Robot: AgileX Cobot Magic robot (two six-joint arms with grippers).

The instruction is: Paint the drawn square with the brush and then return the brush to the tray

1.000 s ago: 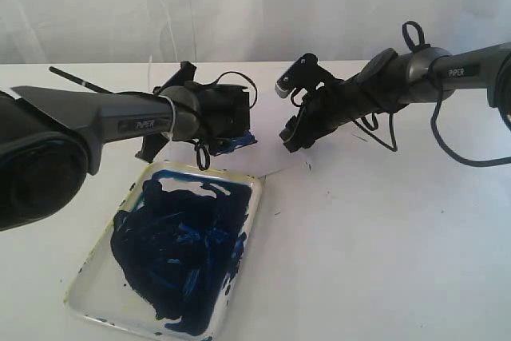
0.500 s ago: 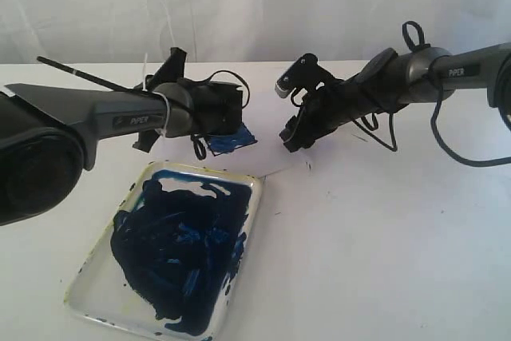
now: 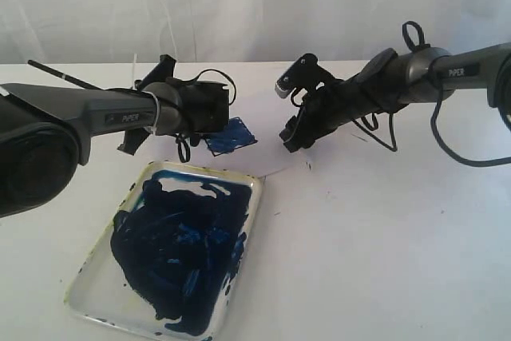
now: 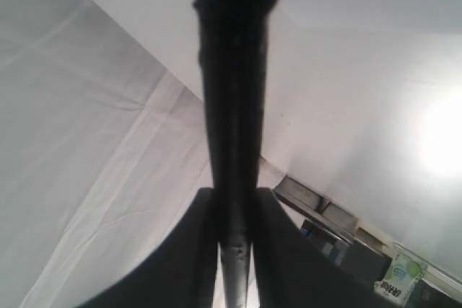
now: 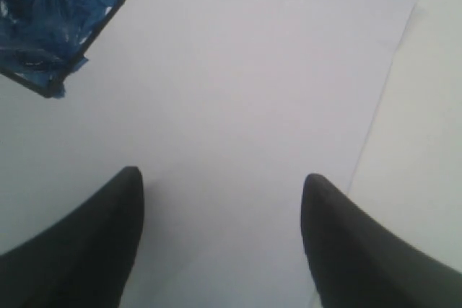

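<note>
The drawn square (image 3: 230, 135) on the white paper sheet (image 3: 271, 161) is smeared blue, and its corner shows in the right wrist view (image 5: 50, 12). My left gripper (image 3: 152, 95) hovers just left of the square, shut on the brush (image 3: 64, 75), whose thin black handle sticks out toward the back left. In the left wrist view the brush handle (image 4: 232, 91) runs up between the closed fingers of the left gripper (image 4: 234, 200). The brush tip is hidden. My right gripper (image 3: 286, 135) is open and empty, low over the paper (image 5: 253, 91) to the right of the square. The tray (image 3: 255, 189), smeared dark blue, lies in front.
A white curtain hangs behind the white table (image 3: 383, 245). The paper's edge (image 5: 382, 99) runs close to my right gripper (image 5: 222, 178). Cables hang from the right arm (image 3: 383, 129).
My left gripper has drawn back to the left with the brush, uncovering the blue square; the handle has swung further left. The right arm has not moved.
</note>
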